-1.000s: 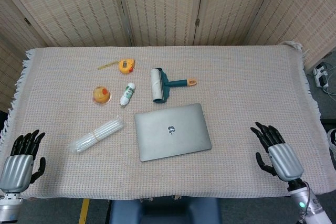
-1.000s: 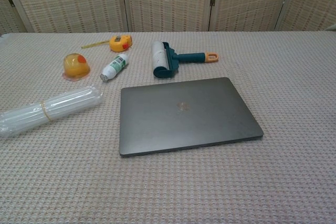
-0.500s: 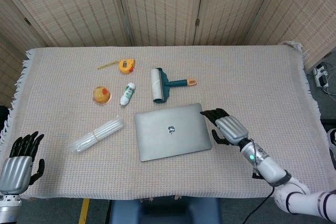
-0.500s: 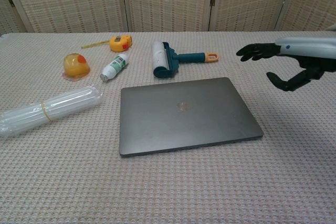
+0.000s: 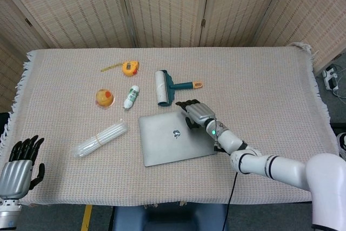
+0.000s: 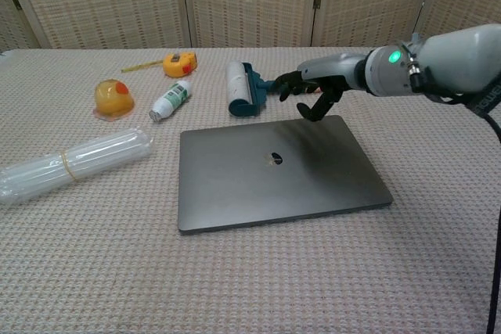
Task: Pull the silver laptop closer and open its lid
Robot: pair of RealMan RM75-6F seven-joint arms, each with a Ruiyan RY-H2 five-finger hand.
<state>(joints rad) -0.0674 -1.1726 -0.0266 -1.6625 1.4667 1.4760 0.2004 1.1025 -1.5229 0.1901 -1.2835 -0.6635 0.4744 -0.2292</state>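
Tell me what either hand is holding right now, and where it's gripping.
Nothing is held. The right hand hovers open over the laptop's far edge; the left hand is open, off the table's near corner.
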